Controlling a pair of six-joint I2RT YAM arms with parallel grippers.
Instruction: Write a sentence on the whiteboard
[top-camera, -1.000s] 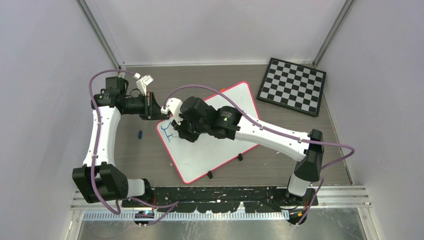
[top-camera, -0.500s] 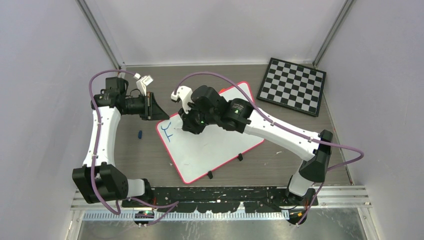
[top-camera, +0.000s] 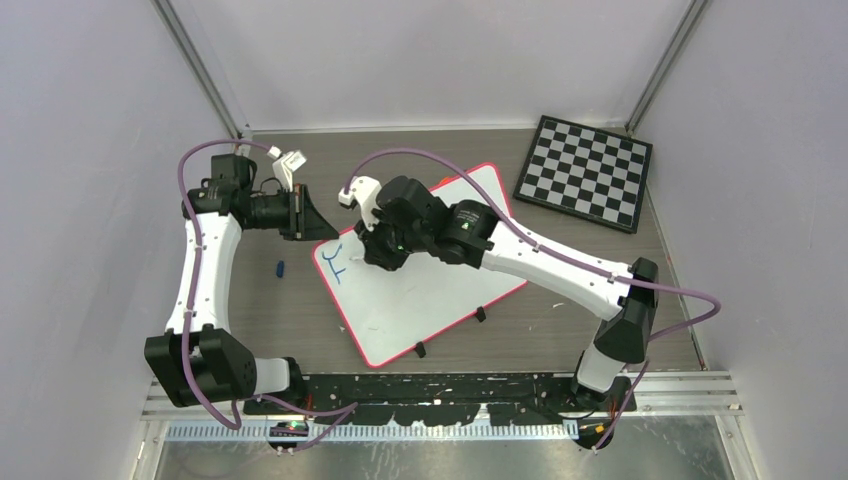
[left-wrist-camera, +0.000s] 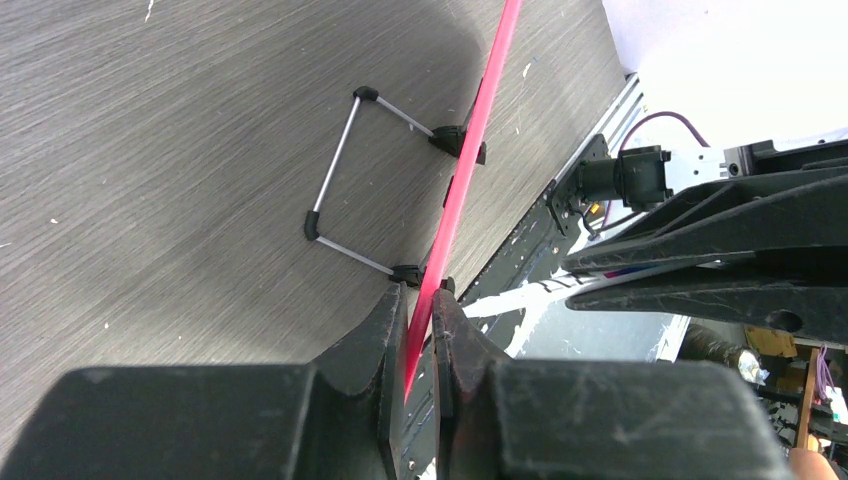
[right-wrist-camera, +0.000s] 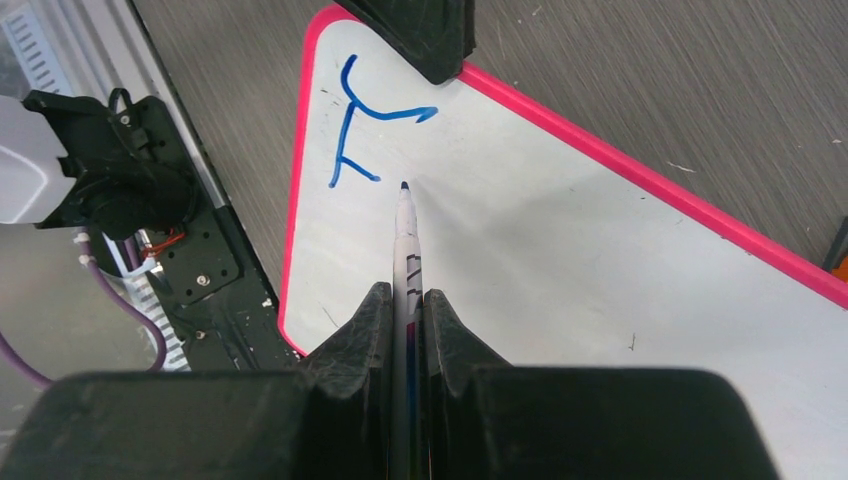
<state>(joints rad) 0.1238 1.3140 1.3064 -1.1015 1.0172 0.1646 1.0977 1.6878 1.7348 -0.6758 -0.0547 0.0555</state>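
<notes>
On the grained grey desk (top-camera: 280, 310), the glossy, pink-rimmed whiteboard (top-camera: 420, 300) shows the sentence (right-wrist-camera: 365, 108) as one blue letter. Right pincer (right-wrist-camera: 405, 295) grips a white marker (right-wrist-camera: 405, 230); left pincer (left-wrist-camera: 418, 300) clamps the rim.

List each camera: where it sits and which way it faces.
Top: above and behind the bases, looking down on table, board and chessboard; both arms show.
Left wrist: looks along the left claw, shut on the board's pink rim, across the table.
Right wrist: looks down the right claw and its marker at the blue letter on the board.
Shared: top and right wrist both show that letter.
</notes>
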